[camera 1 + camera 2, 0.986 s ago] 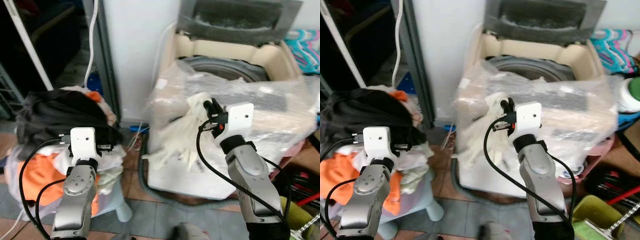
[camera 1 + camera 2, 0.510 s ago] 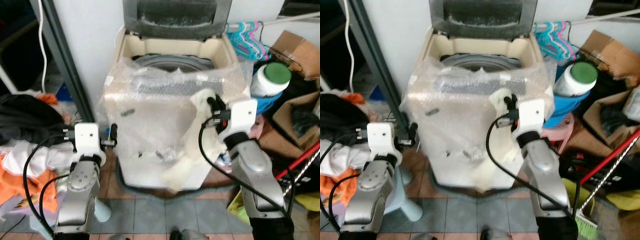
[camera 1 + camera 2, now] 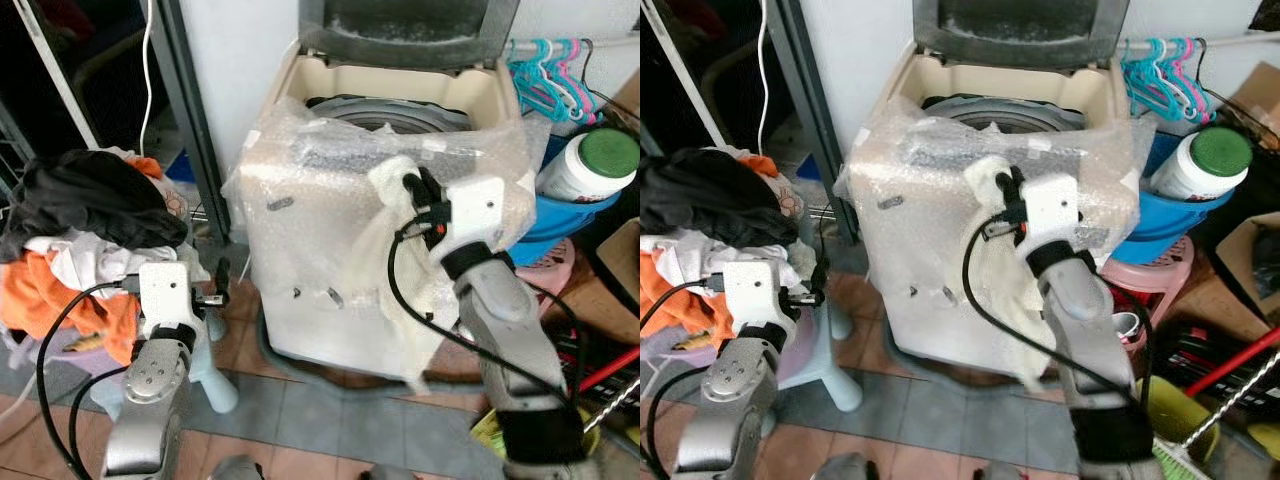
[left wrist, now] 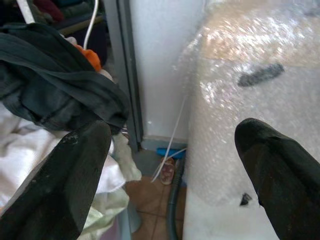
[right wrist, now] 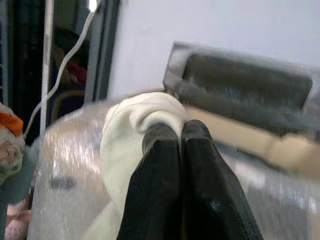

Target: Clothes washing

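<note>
A top-loading washing machine (image 3: 330, 300), wrapped in bubble plastic, stands ahead with its lid (image 3: 405, 25) up and the drum (image 3: 385, 112) showing. My right gripper (image 3: 412, 186) is shut on a cream-white garment (image 3: 385, 250) held at the machine's front top edge. The cloth hangs down the front of the machine and bunches over the fingertips (image 5: 172, 137). My left gripper (image 3: 220, 285) is open, low beside the machine's left side, with nothing between its fingers (image 4: 75, 175). To its left a pile of clothes (image 3: 80, 220), black, white and orange, lies heaped on a stool.
A dark metal post (image 3: 185, 110) and a white wall stand left of the machine. At the right are a blue tub (image 3: 575, 225), a big white jar with a green lid (image 3: 590, 165), plastic hangers (image 3: 545, 85), a pink basin (image 3: 555, 280) and a broom handle (image 3: 1230, 375).
The view has swung back to the left, so more of the clothes pile shows again at the left. My right gripper still holds the cream garment at the machine's front edge.
</note>
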{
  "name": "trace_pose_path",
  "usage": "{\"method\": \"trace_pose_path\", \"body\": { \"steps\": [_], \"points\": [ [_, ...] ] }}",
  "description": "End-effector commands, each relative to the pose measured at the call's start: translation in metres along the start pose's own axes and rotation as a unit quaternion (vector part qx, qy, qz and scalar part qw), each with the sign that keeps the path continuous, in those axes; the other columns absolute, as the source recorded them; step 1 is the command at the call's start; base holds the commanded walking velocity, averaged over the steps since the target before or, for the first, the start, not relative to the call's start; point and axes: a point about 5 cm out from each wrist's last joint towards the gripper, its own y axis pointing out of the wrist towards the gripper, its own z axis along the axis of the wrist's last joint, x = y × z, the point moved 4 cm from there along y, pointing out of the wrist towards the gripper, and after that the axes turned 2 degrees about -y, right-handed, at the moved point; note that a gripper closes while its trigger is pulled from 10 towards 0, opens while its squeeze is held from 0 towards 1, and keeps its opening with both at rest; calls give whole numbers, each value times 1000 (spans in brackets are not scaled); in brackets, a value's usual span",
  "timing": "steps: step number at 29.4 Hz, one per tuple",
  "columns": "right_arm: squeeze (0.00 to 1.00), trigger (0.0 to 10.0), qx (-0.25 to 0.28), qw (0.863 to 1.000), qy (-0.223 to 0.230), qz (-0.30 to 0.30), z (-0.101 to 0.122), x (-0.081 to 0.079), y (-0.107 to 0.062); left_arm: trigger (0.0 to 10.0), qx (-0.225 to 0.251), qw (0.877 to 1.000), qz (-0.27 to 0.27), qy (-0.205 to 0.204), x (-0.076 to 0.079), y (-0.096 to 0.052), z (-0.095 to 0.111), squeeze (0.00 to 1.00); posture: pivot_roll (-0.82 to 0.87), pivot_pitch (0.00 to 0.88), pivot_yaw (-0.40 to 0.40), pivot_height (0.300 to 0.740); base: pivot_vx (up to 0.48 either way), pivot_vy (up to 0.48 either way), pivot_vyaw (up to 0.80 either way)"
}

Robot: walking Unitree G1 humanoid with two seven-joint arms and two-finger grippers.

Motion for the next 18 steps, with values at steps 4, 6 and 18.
{"method": "trace_pose_path", "body": {
  "steps": [4, 6, 18],
  "points": [
    [0, 10000, 41, 998, -13, 48, 18, -10, 17, 10000, 12, 1000, 1, -3, 3, 2, 5, 0, -66, 0, -6, 740, 405, 0, 0],
    [0, 10000, 58, 995, -30, 73, 28, -15, 24, 10000, 11, 1000, -3, -3, 5, 1, 4, 0, -64, 0, -6, 740, 431, 0, 0],
    [0, 10000, 106, 988, -48, 100, 65, 1, 60, 10000, 11, 1000, -5, -10, 9, 2, 4, 0, -63, 0, -11, 740, 448, 0, 0]
  ]
}}
